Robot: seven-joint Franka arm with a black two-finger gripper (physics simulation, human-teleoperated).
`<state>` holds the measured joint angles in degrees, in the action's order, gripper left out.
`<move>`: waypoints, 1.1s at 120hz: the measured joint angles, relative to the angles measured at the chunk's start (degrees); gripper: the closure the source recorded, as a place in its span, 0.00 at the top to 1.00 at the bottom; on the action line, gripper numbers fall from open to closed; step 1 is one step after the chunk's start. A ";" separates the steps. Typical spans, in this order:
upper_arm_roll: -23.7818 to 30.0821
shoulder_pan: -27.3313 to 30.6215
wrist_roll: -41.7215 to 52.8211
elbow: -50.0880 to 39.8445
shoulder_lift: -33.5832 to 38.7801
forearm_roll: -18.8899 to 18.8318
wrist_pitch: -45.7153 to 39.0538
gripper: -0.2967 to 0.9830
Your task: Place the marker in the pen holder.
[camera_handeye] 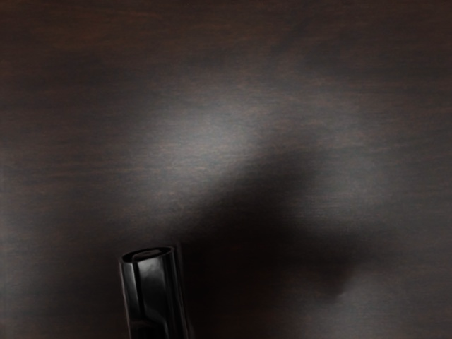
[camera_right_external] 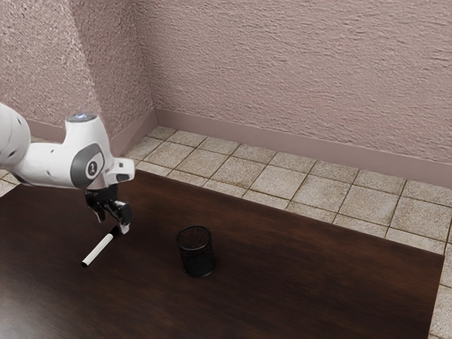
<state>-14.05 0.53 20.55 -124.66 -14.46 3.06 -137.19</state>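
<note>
Beyond the pen holder point(camera_right_external: 195, 252), from my seat at the controls, I see a rough pinkish wall point(camera_right_external: 296, 70) with a plain skirting point(camera_right_external: 282, 140) along its foot. Between that wall and the holder runs a beige tiled floor point(camera_right_external: 272, 182). The dark wooden table point(camera_right_external: 304, 261) carries the holder, a black mesh cup standing upright with its mouth up. My white arm point(camera_right_external: 49, 166) reaches in from the exterior view's left of the holder; it bears a round dark badge point(camera_right_external: 92, 168), and small marks near the hand are too tiny for me to read. My black gripper point(camera_right_external: 113, 225) hangs low on that same side of the holder, its two fingers apart, the one nearer the holder just beside the marker's black cap. The marker point(camera_right_external: 99, 248), white-bodied, is slanted across the table on that side, well apart from the holder. In the wrist view I see the cap's end point(camera_handeye: 148, 254) and a soft shadow point(camera_handeye: 261, 205) beside it on the wood.
</note>
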 joint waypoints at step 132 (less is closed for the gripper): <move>-1.34 0.00 3.68 2.55 -6.97 1.33 -5.06 0.75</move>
<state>-15.40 0.53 24.23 -122.12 -21.44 4.40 -142.24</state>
